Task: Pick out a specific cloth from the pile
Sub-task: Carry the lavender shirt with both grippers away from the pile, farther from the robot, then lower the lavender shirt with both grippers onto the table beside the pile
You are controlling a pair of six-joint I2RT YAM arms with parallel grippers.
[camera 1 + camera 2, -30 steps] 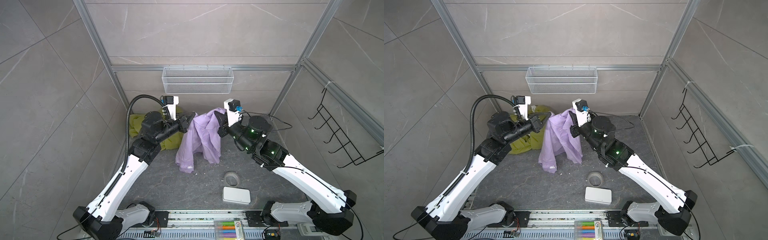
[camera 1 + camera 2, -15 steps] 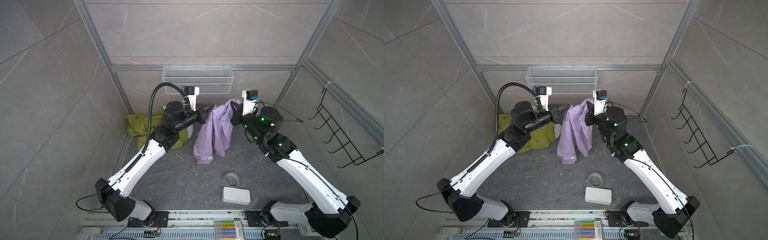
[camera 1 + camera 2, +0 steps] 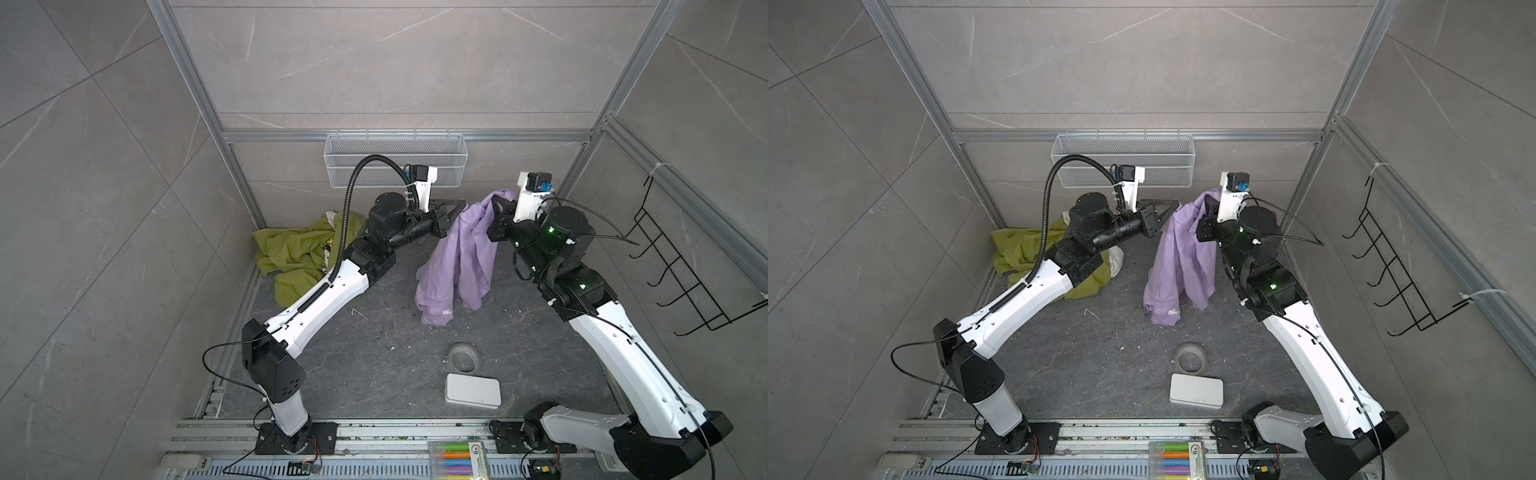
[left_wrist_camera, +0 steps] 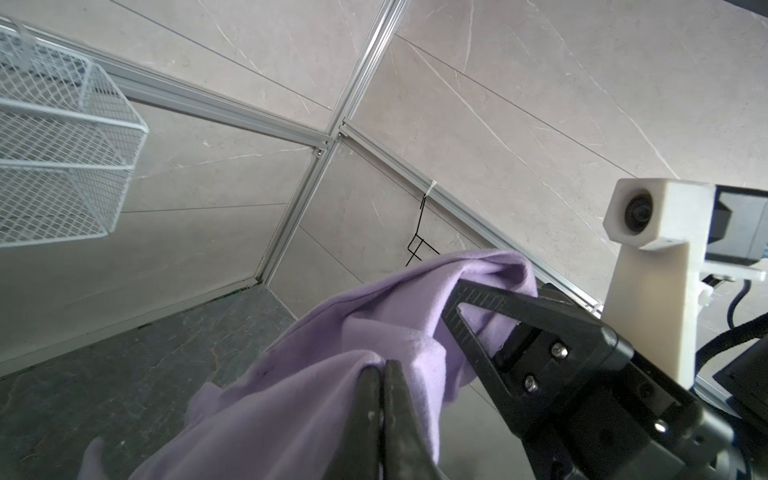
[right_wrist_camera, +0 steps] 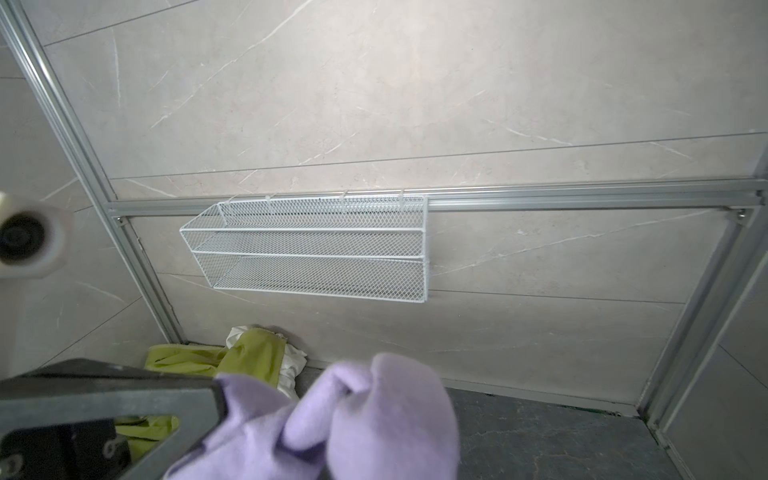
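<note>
The cell has grey marble-pattern wall panels in an aluminium frame around a dark stone-pattern desk (image 3: pixel 374 374). A white wire basket (image 3: pixel 395 162) hangs on the back wall and a black hook rack (image 3: pixel 685 266) on the right-hand wall. Locate the cloth (image 3: pixel 457 266): the lavender garment hangs between the two tools near the back of the desk, right of centre in both top views. Check the left tool (image 4: pixel 380 368) in the left wrist view. Its jaws are clenched together on a fold of the cloth, and lavender fabric spreads away from the tips. Check the right tool (image 3: pixel 496 205) in a top view. It is closed on the upper edge of the cloth, which bunches over its tip. In the right wrist view the fabric covers the jaws, so you cannot see them directly. The two tools sit close together at about the same height, with the cloth draped down from both. Its lower end reaches down near the desk; you cannot tell whether it touches. The pile (image 3: pixel 291 253) of olive-green fabric, with white fabric at its edge, lies in the back left corner, apart from the cloth and partly behind the left arm. Toward the front of the desk, a tape roll (image 3: pixel 462 358) lies just beside a white box (image 3: pixel 472 390). A marker case (image 3: pixel 457 455) rests on the front rail.
</note>
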